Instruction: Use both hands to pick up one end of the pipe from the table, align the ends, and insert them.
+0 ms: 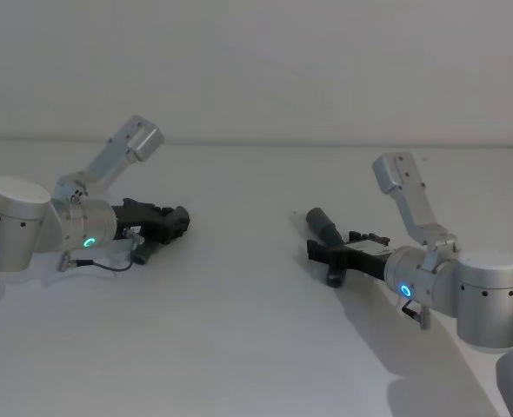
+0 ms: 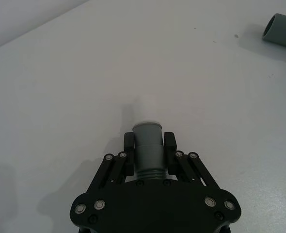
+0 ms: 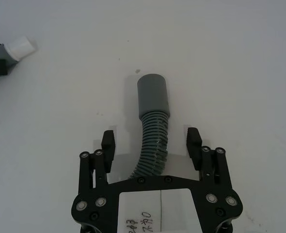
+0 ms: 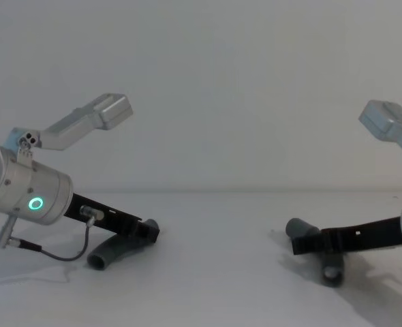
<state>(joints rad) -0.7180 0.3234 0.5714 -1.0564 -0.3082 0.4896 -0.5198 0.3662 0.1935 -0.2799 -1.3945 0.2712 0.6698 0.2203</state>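
My left gripper (image 2: 149,145) is shut on the grey collar of one pipe piece (image 2: 148,145), and its whitish tip (image 2: 147,123) sticks out past the fingers. In the chest view that piece (image 4: 112,252) curves down to the white table (image 1: 239,330) under the left gripper (image 4: 150,230). My right gripper (image 3: 151,141) is open, with one finger on each side of the ribbed body of the other pipe piece (image 3: 152,145), not touching it. The wide grey cuff (image 3: 152,94) of that piece lies on the table ahead of the fingers. The right gripper (image 1: 322,252) stays low at the table's right.
The two pipe ends are far apart, with bare white table (image 4: 214,272) between them. From the left wrist, the right piece's cuff (image 2: 281,30) shows far off. A thin black cable (image 4: 58,253) hangs below the left wrist. A pale wall stands behind.
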